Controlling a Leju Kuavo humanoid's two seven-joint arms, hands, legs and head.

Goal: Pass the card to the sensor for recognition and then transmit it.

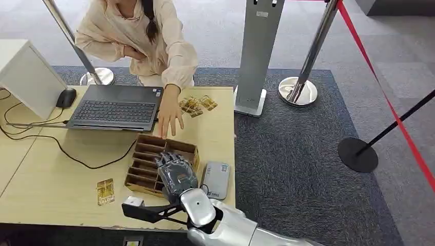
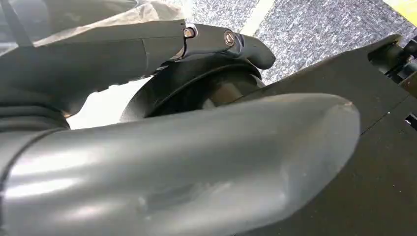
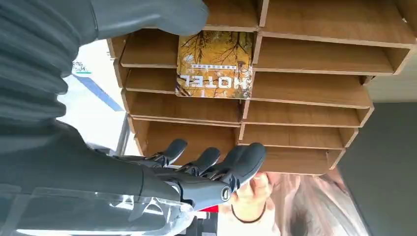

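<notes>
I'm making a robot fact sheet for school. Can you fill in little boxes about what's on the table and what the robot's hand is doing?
Table: light wood
Wooden rack: slotted tray near the table's front edge
Right hand: over the rack, fingers apart
Hotel card: lying across the rack's slots under the thumb; grip unclear
Sensor: grey box right of the rack
Person's hand: reaching toward the rack
Laptop: open

"hotel", seemingly, on the card (image 3: 215,65)
</notes>
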